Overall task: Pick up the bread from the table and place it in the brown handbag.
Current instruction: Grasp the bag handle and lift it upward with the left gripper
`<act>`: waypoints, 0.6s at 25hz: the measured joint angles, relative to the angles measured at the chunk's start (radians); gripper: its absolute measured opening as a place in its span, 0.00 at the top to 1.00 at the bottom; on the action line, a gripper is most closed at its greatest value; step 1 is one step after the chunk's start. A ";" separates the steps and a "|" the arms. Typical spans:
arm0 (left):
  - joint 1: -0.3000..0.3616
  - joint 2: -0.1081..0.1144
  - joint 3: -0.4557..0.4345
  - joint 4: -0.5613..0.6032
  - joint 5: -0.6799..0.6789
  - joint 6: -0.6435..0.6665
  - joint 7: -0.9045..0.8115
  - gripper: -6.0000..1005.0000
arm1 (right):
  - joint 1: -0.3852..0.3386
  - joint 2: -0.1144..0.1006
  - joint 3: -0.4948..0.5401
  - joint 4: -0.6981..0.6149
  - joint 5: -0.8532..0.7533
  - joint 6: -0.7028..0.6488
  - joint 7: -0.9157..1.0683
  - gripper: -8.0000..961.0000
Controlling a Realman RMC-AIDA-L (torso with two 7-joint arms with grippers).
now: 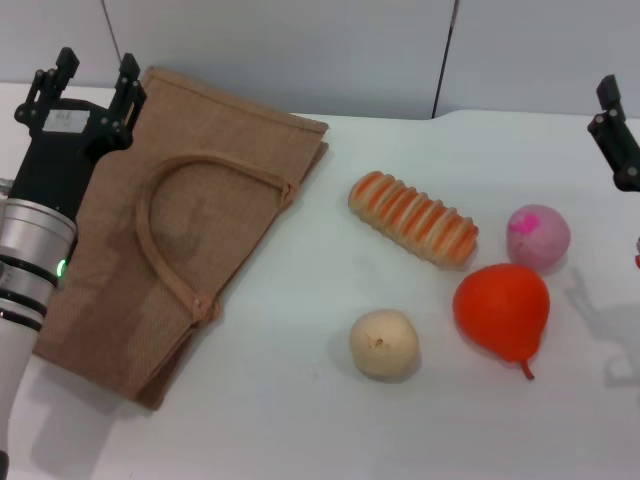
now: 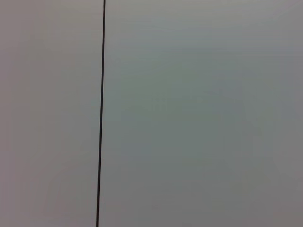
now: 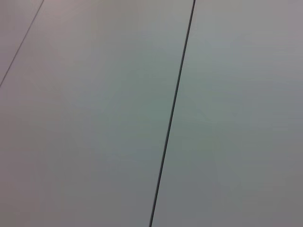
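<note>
The bread (image 1: 413,219), a ribbed loaf with orange and cream stripes, lies on the white table (image 1: 300,400) right of centre in the head view. The brown handbag (image 1: 170,220) lies flat on the table at the left, its loop handles on top. My left gripper (image 1: 90,82) is raised over the bag's far left corner, open and empty. My right gripper (image 1: 615,130) shows only partly at the right edge, well right of the bread. Both wrist views show only a grey panelled wall.
A round beige ball (image 1: 383,343) lies in front of the bread. An orange-red pear (image 1: 503,308) and a pink ball (image 1: 538,236) lie to the bread's right. A grey wall (image 1: 300,50) stands behind the table.
</note>
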 joint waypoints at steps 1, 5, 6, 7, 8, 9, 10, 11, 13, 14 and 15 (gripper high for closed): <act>0.000 0.000 0.000 0.000 0.000 0.000 0.000 0.31 | 0.000 0.000 0.000 0.000 0.000 0.000 0.000 0.08; 0.000 0.000 0.000 -0.001 0.000 0.000 0.000 0.31 | 0.000 0.000 0.000 0.000 0.001 0.000 0.000 0.08; 0.000 0.000 0.000 -0.001 0.000 0.000 0.000 0.31 | 0.000 0.000 0.000 0.000 0.001 0.000 0.000 0.08; 0.000 0.000 0.000 -0.001 -0.001 0.000 0.000 0.31 | 0.000 0.000 0.000 0.000 0.001 -0.001 0.000 0.08; 0.000 0.000 0.000 -0.002 -0.002 -0.001 0.000 0.31 | 0.000 0.000 0.000 0.000 0.001 -0.004 0.000 0.08; 0.000 0.001 0.000 -0.002 -0.004 -0.001 0.000 0.31 | 0.000 0.000 0.000 0.000 0.001 -0.009 0.000 0.08; 0.000 0.001 0.000 -0.002 -0.006 -0.005 -0.002 0.31 | 0.001 0.000 0.000 0.000 0.001 -0.014 0.000 0.08; 0.000 0.002 0.000 -0.002 -0.008 -0.010 -0.008 0.31 | 0.003 0.000 0.000 0.000 0.001 -0.024 0.000 0.08; -0.001 0.006 -0.001 -0.007 -0.007 -0.040 -0.068 0.31 | 0.005 0.000 0.000 -0.002 0.001 -0.046 0.000 0.08; -0.002 0.009 -0.001 -0.011 -0.005 -0.051 -0.098 0.31 | 0.005 0.000 0.001 -0.006 0.001 -0.061 0.000 0.08; -0.004 0.010 0.000 -0.023 -0.001 -0.064 -0.140 0.31 | 0.006 0.000 0.001 -0.011 0.002 -0.073 0.000 0.08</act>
